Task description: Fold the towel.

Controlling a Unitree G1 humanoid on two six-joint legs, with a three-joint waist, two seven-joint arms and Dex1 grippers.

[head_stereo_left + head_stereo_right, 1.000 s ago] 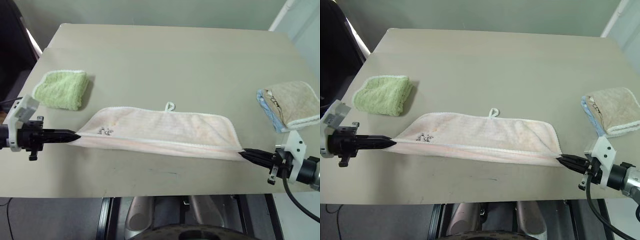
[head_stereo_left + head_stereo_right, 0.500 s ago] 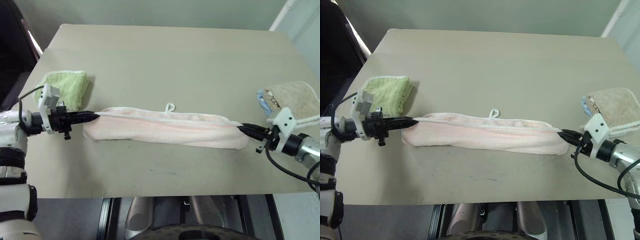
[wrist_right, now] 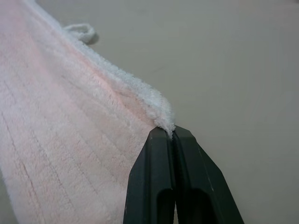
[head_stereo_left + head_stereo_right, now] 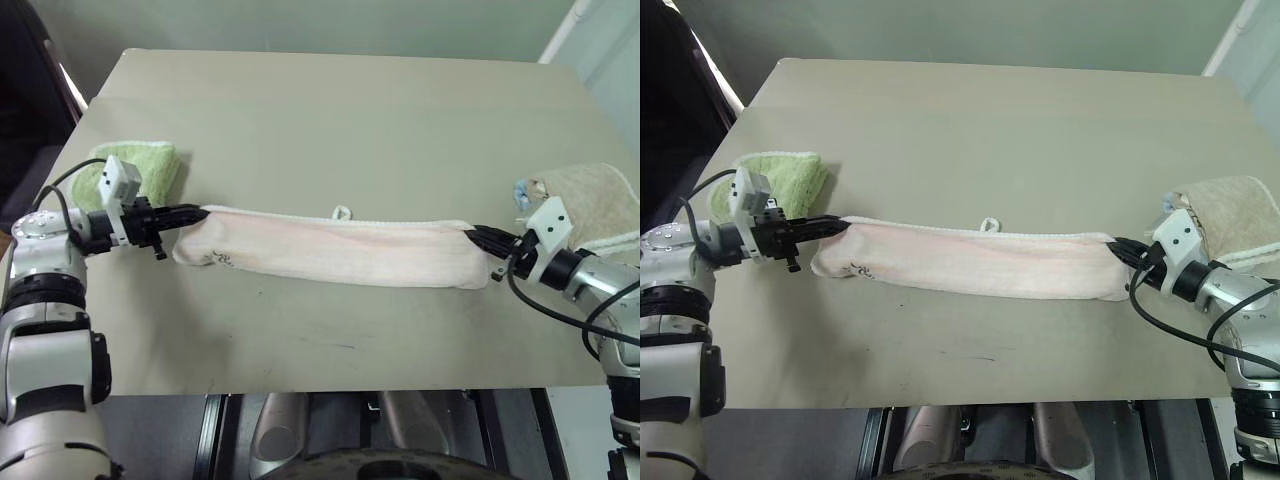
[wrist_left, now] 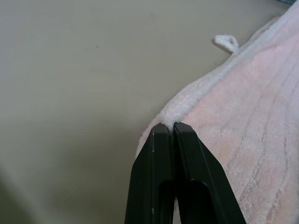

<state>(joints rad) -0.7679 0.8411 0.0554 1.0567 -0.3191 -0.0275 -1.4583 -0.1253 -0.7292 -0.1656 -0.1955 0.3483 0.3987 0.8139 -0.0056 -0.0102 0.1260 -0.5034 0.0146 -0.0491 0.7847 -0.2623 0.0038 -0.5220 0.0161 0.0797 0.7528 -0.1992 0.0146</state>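
The pale pink terry-cloth towel (image 4: 335, 250) lies as a long narrow band across the beige surface (image 4: 340, 120), stretched between the two tools. The left tool (image 4: 203, 212) has its two black fingers pressed together on the towel's white-trimmed corner at that end; the left wrist view shows the hem pinched right at the fingertips (image 5: 161, 133). The right tool (image 4: 470, 234) is likewise clamped on the opposite corner, the white edge caught between its closed fingers (image 3: 161, 140).

A small white loop (image 4: 342, 212) sticks out from the towel's far edge, about midway between the tools. A small dark printed logo (image 4: 219, 260) sits on the pink cloth just by the left tool, on its near side.

A folded light green terry towel (image 4: 140, 170) lies just behind the left tool, near but apart from the pink cloth. A folded beige towel with a blue layer (image 4: 590, 205) rests just beyond the right tool, close behind its white bracket. The stretch of surface beyond the pink towel is bare.
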